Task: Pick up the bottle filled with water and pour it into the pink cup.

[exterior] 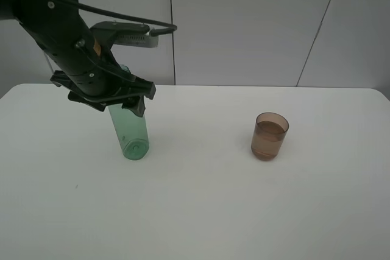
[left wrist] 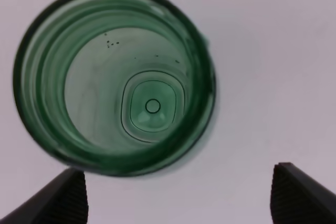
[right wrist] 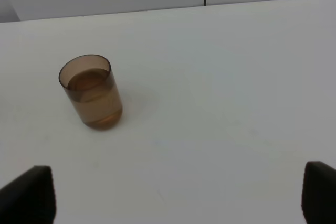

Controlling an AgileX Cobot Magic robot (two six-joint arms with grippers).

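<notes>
The green transparent bottle stands upright on the left of the white table; its top is hidden behind my left gripper. In the left wrist view I look straight down its open mouth to its bottom, and no water shows inside. The left gripper is open, its fingertips wide apart and not touching the bottle. The pink cup stands upright at the right and holds liquid to well over half its height. It also shows in the right wrist view. My right gripper is open and empty, well away from the cup.
The white table bears only the bottle and the cup. A grey panelled wall stands behind its far edge. The right arm is out of the exterior view.
</notes>
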